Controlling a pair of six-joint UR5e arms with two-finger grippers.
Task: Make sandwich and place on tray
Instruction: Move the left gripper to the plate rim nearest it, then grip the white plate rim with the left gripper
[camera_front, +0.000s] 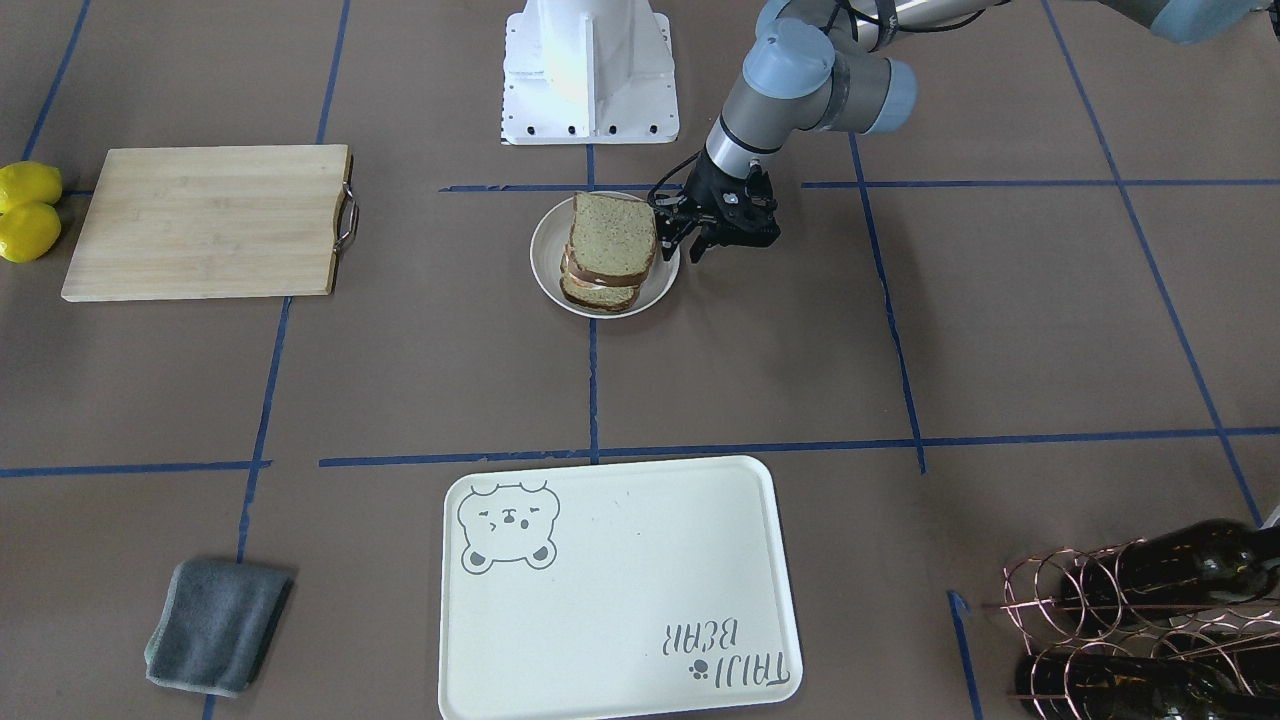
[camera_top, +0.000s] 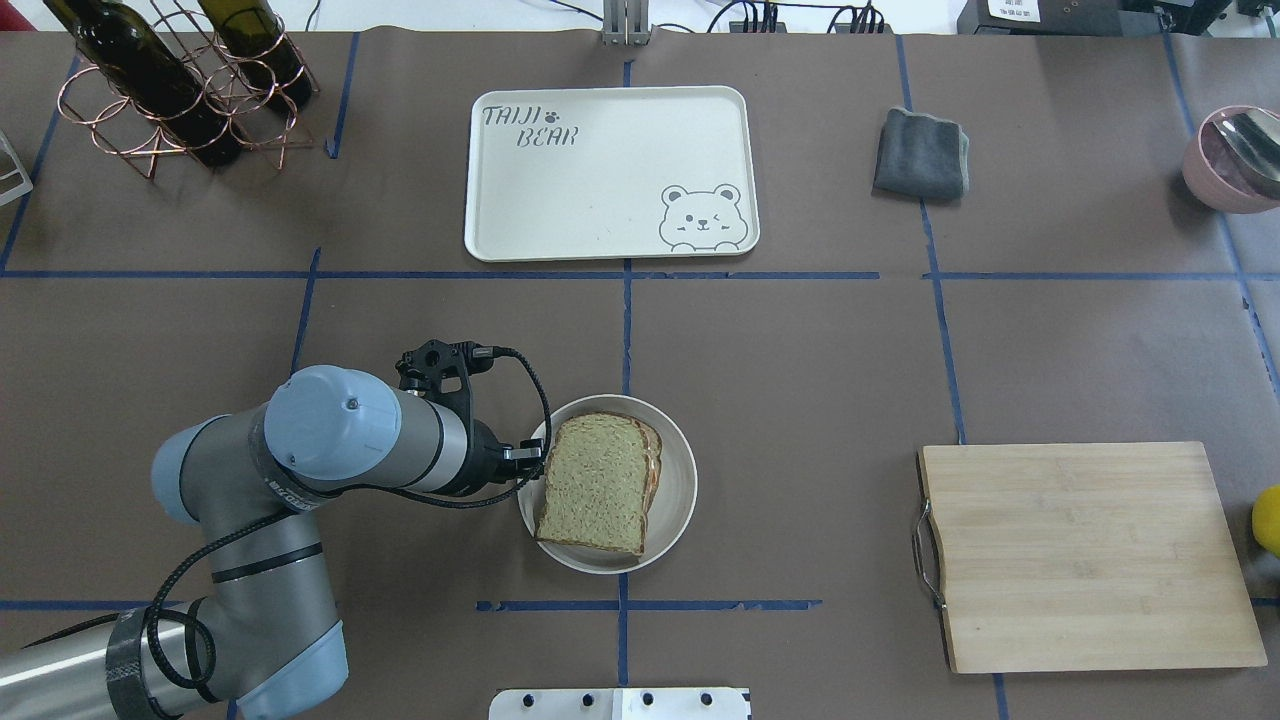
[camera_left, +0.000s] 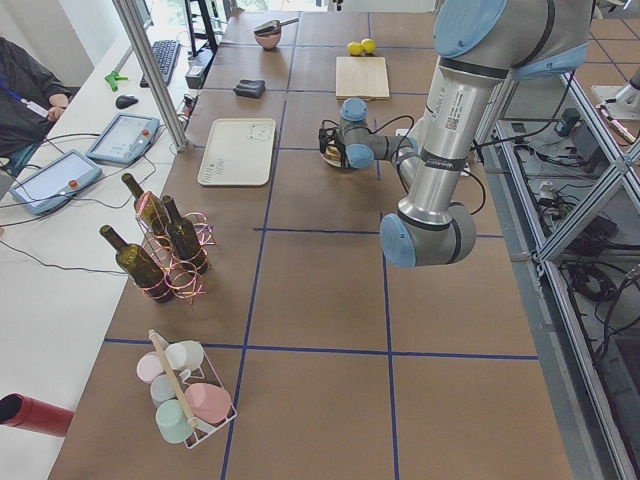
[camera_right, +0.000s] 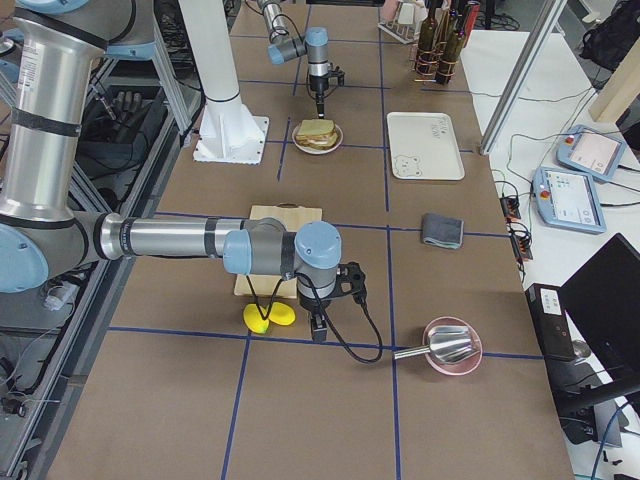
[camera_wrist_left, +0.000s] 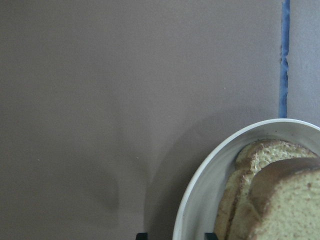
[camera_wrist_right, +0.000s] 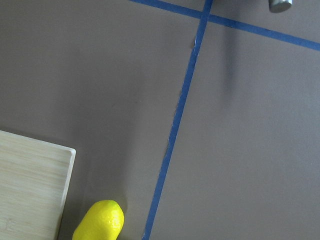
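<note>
Overhead exterior is hiding most of the left gripper (camera_front: 683, 248) under its own grey wrist, so the front-facing view is telling more: the black fingers are standing spread, hanging at the rim of the round white plate (camera_top: 682, 490). Left wrist-mounted is cutting the fingertips (camera_wrist_left: 141, 235) down to two dark stubs at its bottom edge, with the plate's curved rim running up between them; whether either one is touching the rim is not showing. The sandwich (camera_top: 597, 483) is sitting stacked on that plate, well apart from the tray (camera_top: 600, 190), which is lying beyond a blue tape line (camera_top: 780, 275). The filling is hard to make out, with only a thin pale sliver peeking out between the slices. The bread is looking tan and speckled, squarish with dark brown crusts, the top slice lying slightly skewed. The tray is looking smooth and cream-white, rectangular with rounded corners, bearing a grey bear face and lettering. The right gripper (camera_right: 318, 325) is showing only small in the exterior right view, hanging near two yellow lemons (camera_front: 28, 210) and a pale wooden cutting board (camera_front: 205, 220); its claw is spread open.
</note>
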